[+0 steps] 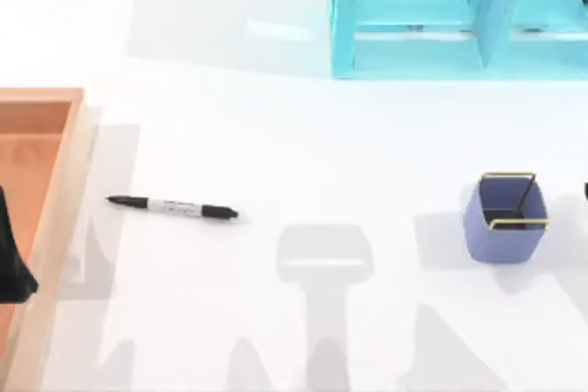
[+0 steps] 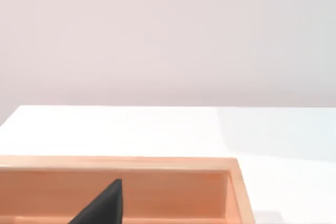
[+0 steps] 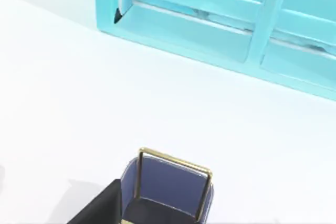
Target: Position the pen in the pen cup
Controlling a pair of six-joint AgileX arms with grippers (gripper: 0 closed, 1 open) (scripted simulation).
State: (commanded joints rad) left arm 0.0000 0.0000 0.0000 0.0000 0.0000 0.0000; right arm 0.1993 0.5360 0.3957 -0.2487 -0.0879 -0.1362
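Where it lies flat, the pen (image 1: 173, 207) is slim, black, white-banded.

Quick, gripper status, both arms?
Left gripper: over the wooden tray, cannot be told.
Right gripper: beside the pen cup, cannot be told.

**Both arms parked at the edges**

Left arm first: in the top view a dark sliver of it sits at the far left edge, low in the picture, tapering upward to a thin point. The left hand (image 2: 102, 205) shows in its own wrist view as one black wedge rising from the bottom edge; whether its fingers are apart or together cannot be read from that.

Over to the right arm: the top view catches a tiny dark speck of it at the far right edge, about mid-height. The right hand (image 3: 97, 208) pokes into its wrist view as a single black wedge too.
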